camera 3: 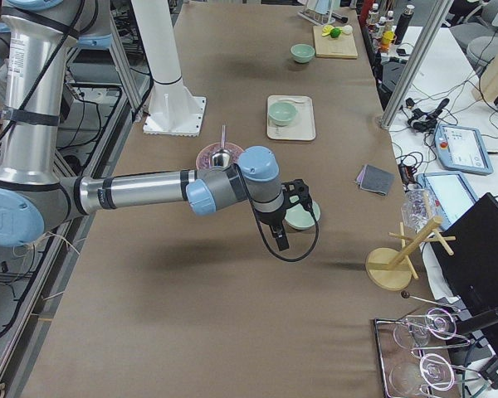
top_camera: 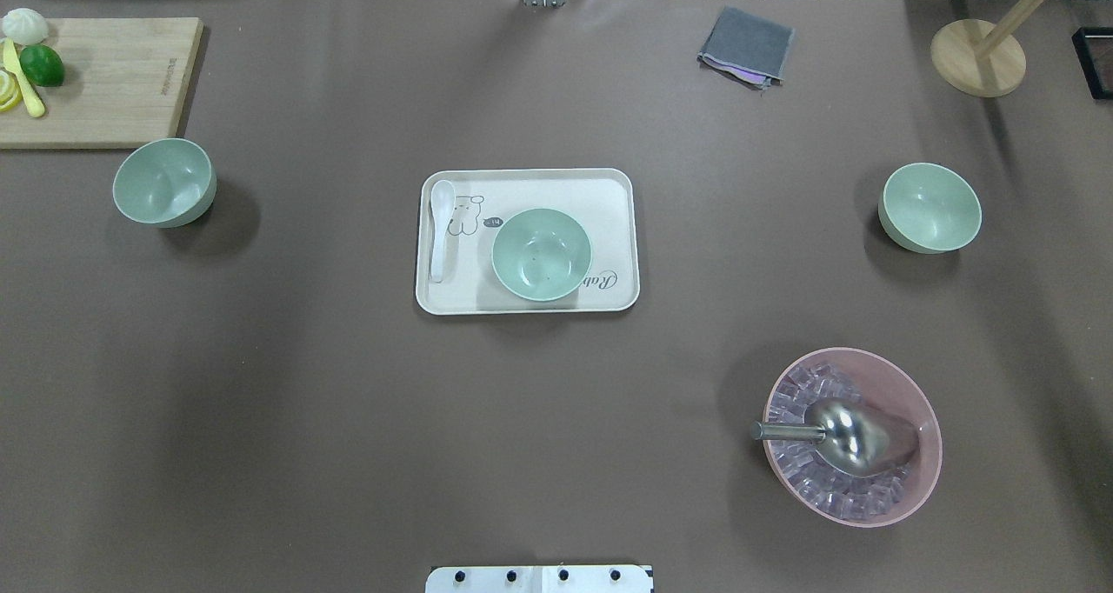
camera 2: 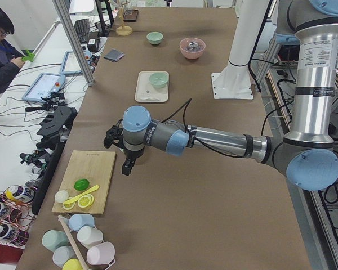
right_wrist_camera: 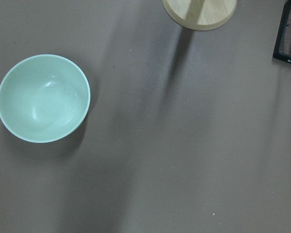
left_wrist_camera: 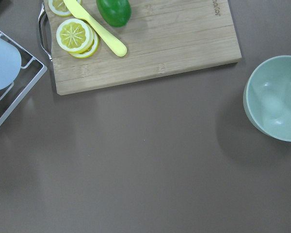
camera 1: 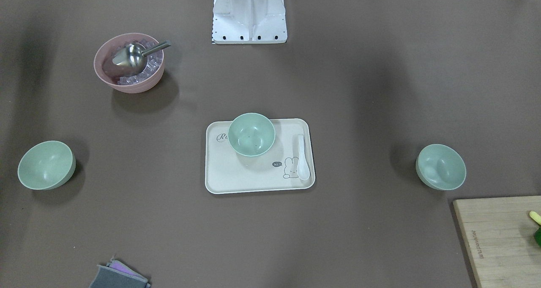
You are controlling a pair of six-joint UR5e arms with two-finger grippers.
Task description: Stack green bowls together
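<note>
We see the middle green bowl [top_camera: 541, 254], round, smooth, matte, upright on the cream rounded tray [top_camera: 609, 193]; left green bowl [top_camera: 163, 182] on the brown bench [top_camera: 348, 419] near the wooden board [top_camera: 113, 80]; right green bowl [top_camera: 930, 207] well apart. The left claw [camera 2: 125, 167] and right claw [camera 3: 280, 240] hang over the bench, both are open

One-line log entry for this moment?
stack: unstarted | tray bowl: on tray | left bowl, right bowl: on table | left end effector, right end effector: aloft
</note>
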